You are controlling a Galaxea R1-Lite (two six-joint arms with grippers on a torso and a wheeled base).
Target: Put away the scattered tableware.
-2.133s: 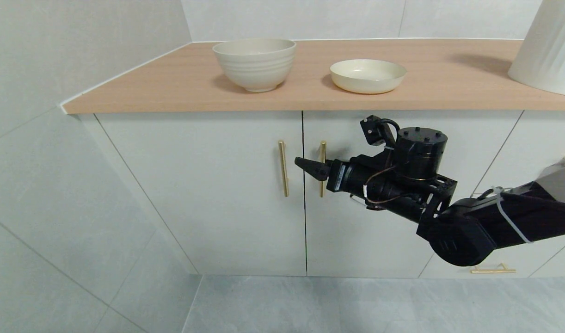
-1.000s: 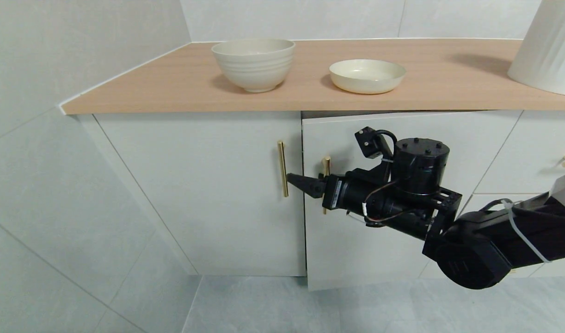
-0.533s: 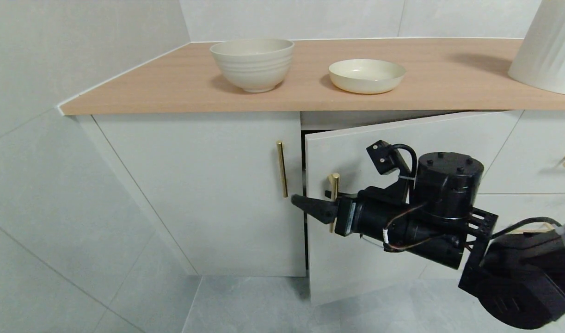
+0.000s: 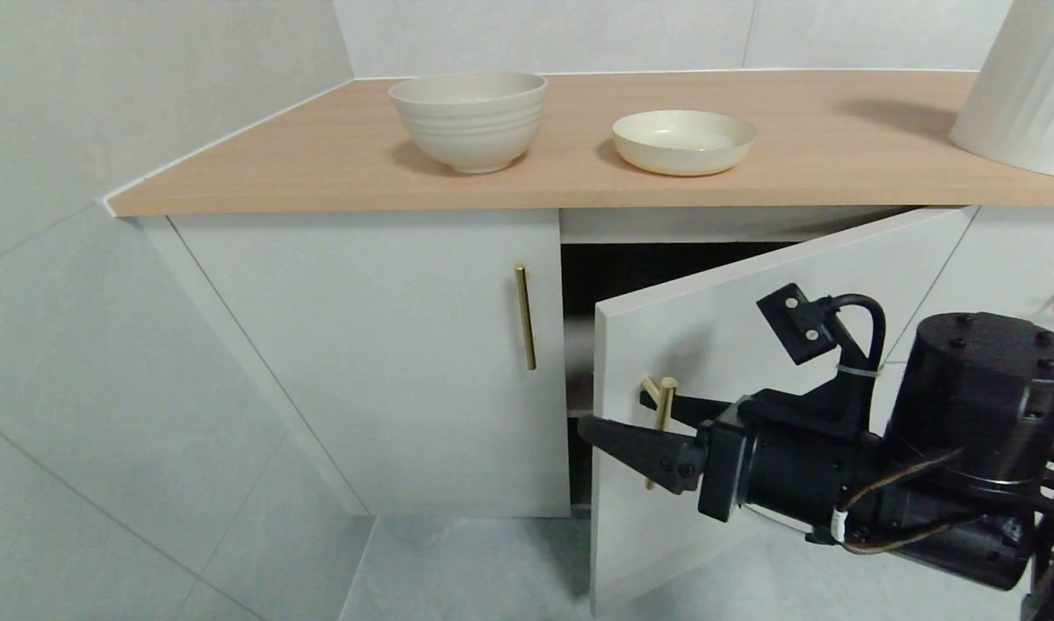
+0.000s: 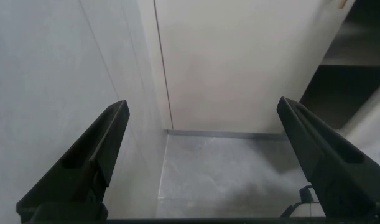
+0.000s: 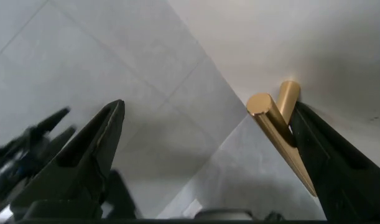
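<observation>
While scanning from the left: got the left gripper [image 5: 202, 102] hanging low, pointing forward toward the foot of the closed left door [image 5: 239, 62], fingers spread wide, nothing between them. Up on the wooden counter [image 4: 260, 168], got the ribbed bowl [image 4: 468, 118] sitting upright toward the left corner, then the shallow dish [image 4: 684, 141] to its right, near but not touching. Neither put away yet. Below the bowl, same closed door with its upright gold handle [image 4: 525, 317]. Right beside that, dark cabinet opening [image 4: 656, 267], then the right door [image 4: 751, 293] swung outward. Down at that door's gold pull [image 4: 662, 405], got the right gripper [image 4: 613, 410] with fingers parted, one on each side of the pull, inner face of one finger right against the bar, so hooked around it rather than pinched. Far right on the counter, edge of a white ribbed thing [image 4: 1023, 86], well apart from the dish.
</observation>
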